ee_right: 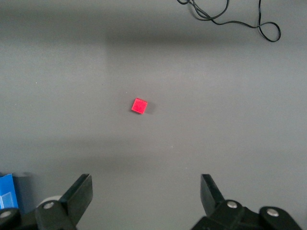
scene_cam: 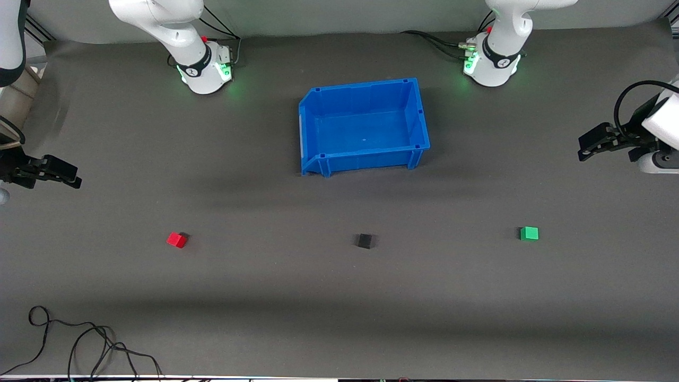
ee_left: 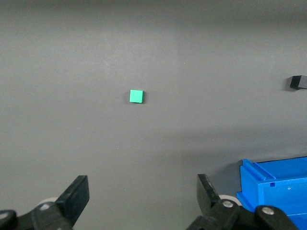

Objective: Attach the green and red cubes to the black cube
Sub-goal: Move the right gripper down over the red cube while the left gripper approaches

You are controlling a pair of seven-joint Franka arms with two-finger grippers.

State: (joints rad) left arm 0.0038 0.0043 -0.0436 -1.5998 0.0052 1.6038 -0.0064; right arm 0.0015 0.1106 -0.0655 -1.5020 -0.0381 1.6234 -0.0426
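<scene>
The red cube (scene_cam: 176, 240), the black cube (scene_cam: 364, 241) and the green cube (scene_cam: 529, 233) lie apart in a row on the grey mat, the black one in the middle. My left gripper (scene_cam: 584, 150) is open and empty, up over the mat at the left arm's end of the table. Its wrist view shows the green cube (ee_left: 136, 96) ahead of its open gripper (ee_left: 142, 191), and the black cube (ee_left: 298, 82) at the edge. My right gripper (scene_cam: 73, 177) is open and empty over the right arm's end. Its wrist view shows the red cube (ee_right: 139, 106) ahead of its open gripper (ee_right: 146, 189).
A blue bin (scene_cam: 366, 159) stands empty between the arm bases, farther from the front camera than the cubes; its corner shows in the left wrist view (ee_left: 276, 172). A black cable (scene_cam: 79, 339) lies near the mat's front edge at the right arm's end.
</scene>
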